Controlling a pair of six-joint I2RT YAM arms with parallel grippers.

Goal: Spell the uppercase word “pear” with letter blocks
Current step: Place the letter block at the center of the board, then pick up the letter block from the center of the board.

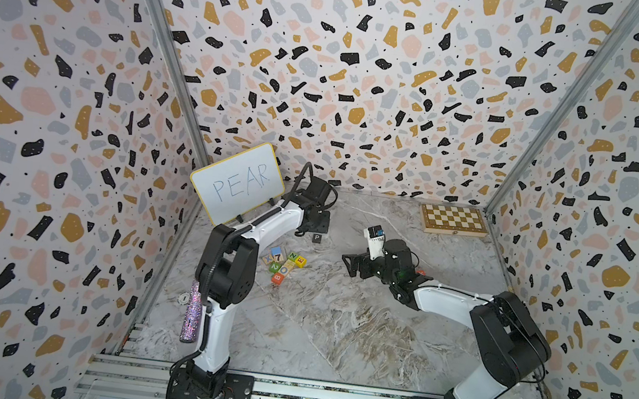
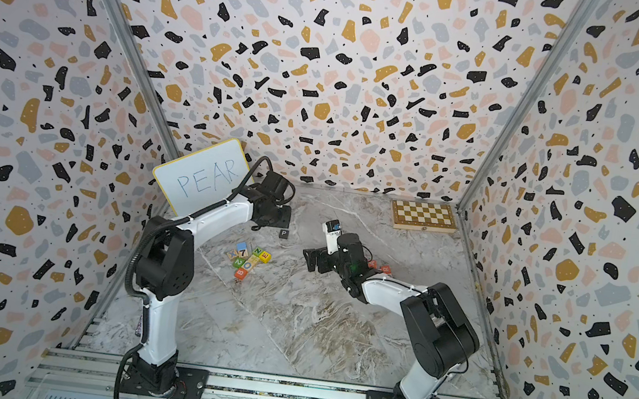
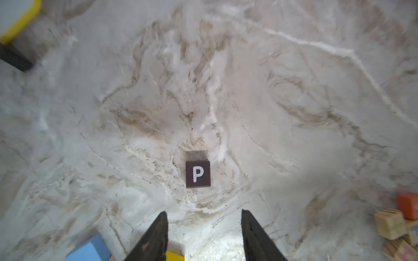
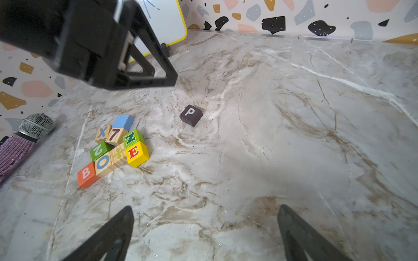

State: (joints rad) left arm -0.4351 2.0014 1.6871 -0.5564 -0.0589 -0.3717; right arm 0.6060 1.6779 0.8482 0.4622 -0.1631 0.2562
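Observation:
The dark P block [image 3: 198,174] lies alone on the marble table [image 1: 334,328], letter up, also seen in a top view [image 1: 317,238]. My left gripper [image 3: 203,213] hangs just short of it, open, with nothing between its fingers. The yellow E block [image 4: 136,153] sits at the edge of a cluster of blocks [image 1: 301,261]. The orange-red A block [image 2: 372,263] and R block [image 2: 385,268] peek out behind my right arm. My right gripper [image 4: 205,210] is open and empty over bare table, to the right of the cluster [image 1: 349,265].
Blocks lettered X, 7, N, 2, O and B [image 4: 106,149] crowd against the E. A yellow-rimmed whiteboard [image 1: 237,183] reading PEAR stands at the back left. A chessboard [image 1: 453,220] lies at the back right. A glittery microphone [image 1: 190,313] leans by the left arm.

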